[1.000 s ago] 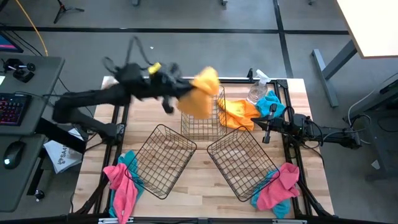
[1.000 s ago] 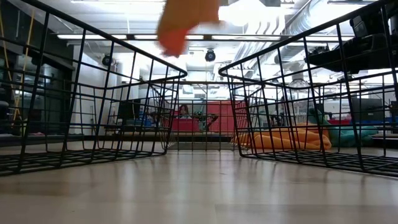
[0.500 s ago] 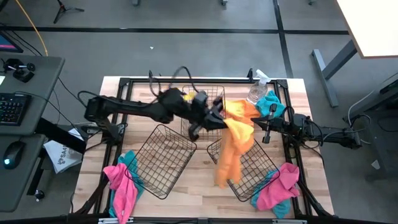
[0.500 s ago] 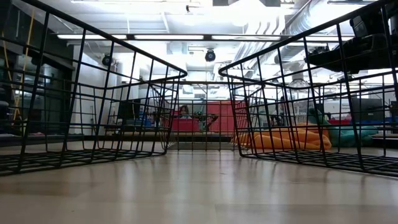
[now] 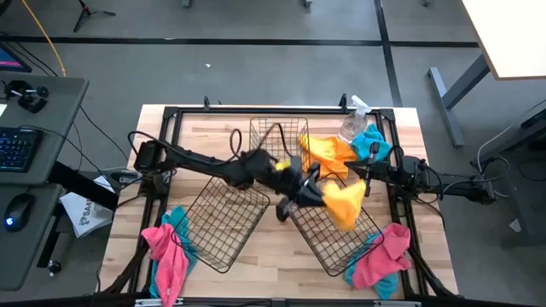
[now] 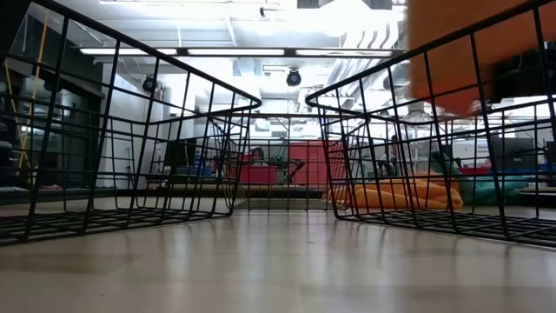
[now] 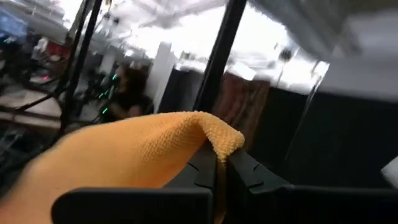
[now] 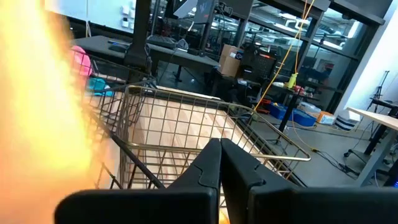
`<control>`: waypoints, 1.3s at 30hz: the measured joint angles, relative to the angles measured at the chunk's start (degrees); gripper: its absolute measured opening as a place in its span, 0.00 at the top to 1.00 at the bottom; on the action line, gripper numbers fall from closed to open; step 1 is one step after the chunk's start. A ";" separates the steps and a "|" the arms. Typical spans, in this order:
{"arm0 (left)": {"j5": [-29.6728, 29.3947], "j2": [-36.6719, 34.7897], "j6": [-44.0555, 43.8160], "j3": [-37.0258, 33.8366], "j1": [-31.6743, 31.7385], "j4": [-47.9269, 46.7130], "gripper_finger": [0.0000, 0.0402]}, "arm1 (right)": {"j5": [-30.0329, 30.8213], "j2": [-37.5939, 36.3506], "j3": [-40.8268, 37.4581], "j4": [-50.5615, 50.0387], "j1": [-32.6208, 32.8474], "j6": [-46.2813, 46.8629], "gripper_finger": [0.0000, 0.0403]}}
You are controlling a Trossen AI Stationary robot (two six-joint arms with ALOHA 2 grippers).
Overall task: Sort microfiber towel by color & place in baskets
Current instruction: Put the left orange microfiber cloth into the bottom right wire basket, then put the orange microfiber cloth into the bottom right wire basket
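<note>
My left gripper (image 5: 314,196) (image 7: 221,160) is shut on a yellow-orange microfiber towel (image 5: 343,205) above the right near basket (image 5: 320,243). In the low view that towel (image 6: 456,52) shows high up behind that basket's mesh (image 6: 434,187). Another basket (image 5: 223,223) stands at the left near side and a third (image 5: 277,145) at the far middle. An orange towel (image 5: 328,153) and a turquoise one (image 5: 372,142) lie at the far right. My right gripper (image 5: 365,177) (image 8: 221,152) waits shut beside them. My left gripper pinches a folded edge of the yellow-orange towel (image 7: 214,138) between its two fingers. The towel is lifted clear and hangs bunched beside and below the fingers, above the right near basket.
Pink and turquoise towels lie heaped at the near left corner (image 5: 166,249) and the near right corner (image 5: 384,253). A clear spray bottle (image 5: 351,125) stands at the far right. Black frame bars (image 5: 256,110) run along the table's edges.
My left gripper has swung from above the far basket toward the right and near edges, and has dropped lower. The yellow-orange towel went with it, streamed out long half a second ago, and now hangs bunched over the right near basket.
</note>
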 joint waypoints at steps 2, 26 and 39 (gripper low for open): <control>-3.20 0.05 5.12 0.00 -1.32 -5.04 1.00 | -0.02 0.00 0.00 -0.01 0.00 -0.01 1.00; -2.17 2.53 3.19 3.63 3.16 -40.84 0.54 | -0.02 -0.02 0.00 0.01 0.00 -0.01 1.00; 0.13 -8.64 10.92 8.30 8.66 -87.15 0.43 | 0.00 0.02 0.00 -0.01 0.00 -0.01 1.00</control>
